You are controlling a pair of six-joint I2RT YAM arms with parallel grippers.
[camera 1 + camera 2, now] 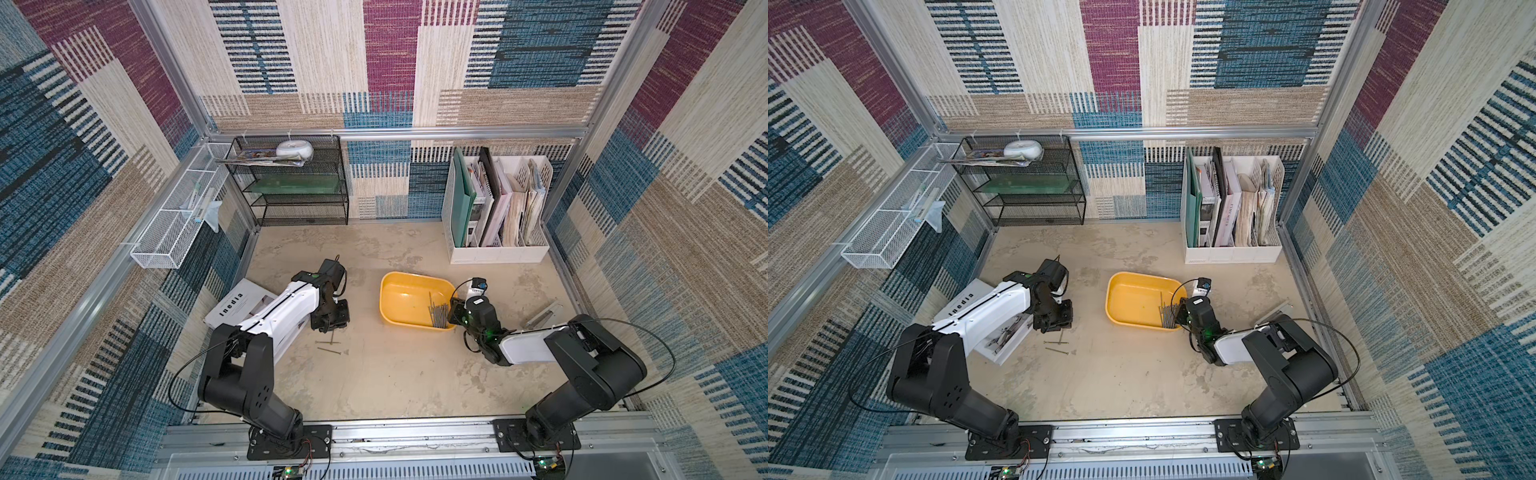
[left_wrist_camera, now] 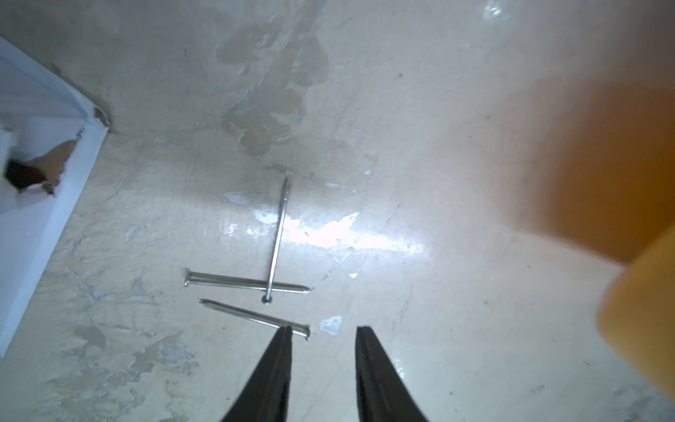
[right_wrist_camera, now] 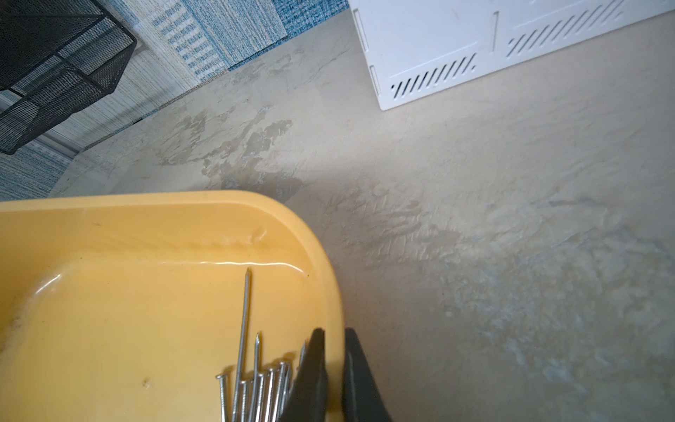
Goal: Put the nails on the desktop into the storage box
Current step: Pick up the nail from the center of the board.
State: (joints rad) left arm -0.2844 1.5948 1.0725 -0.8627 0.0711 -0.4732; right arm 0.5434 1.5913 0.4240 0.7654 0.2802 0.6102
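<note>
Three loose nails (image 2: pixel 248 283) lie on the beige desktop (image 1: pixel 395 374), two of them crossed; both top views show them (image 1: pixel 330 347) (image 1: pixel 1057 347) just in front of my left gripper (image 1: pixel 329 328). The left gripper (image 2: pixel 324 330) hangs open above the desktop with nothing between its fingers, and one fingertip (image 2: pixel 286 334) overlaps the nearest nail's head. The yellow storage box (image 1: pixel 399 291) (image 1: pixel 1129 295) holds a bundle of nails (image 3: pixel 255 387) (image 1: pixel 439 313) in its near right corner. My right gripper (image 3: pixel 334 332) (image 1: pixel 454 309) is shut across the box's rim (image 3: pixel 328 285), beside that bundle.
A white carton (image 1: pixel 232 307) lies under the left arm. At the back stand a black mesh shelf (image 1: pixel 299 187) and a white file organiser (image 1: pixel 498 232). A white mesh basket (image 1: pixel 174 224) hangs on the left wall. A metal strip (image 1: pixel 542 316) lies right of the box.
</note>
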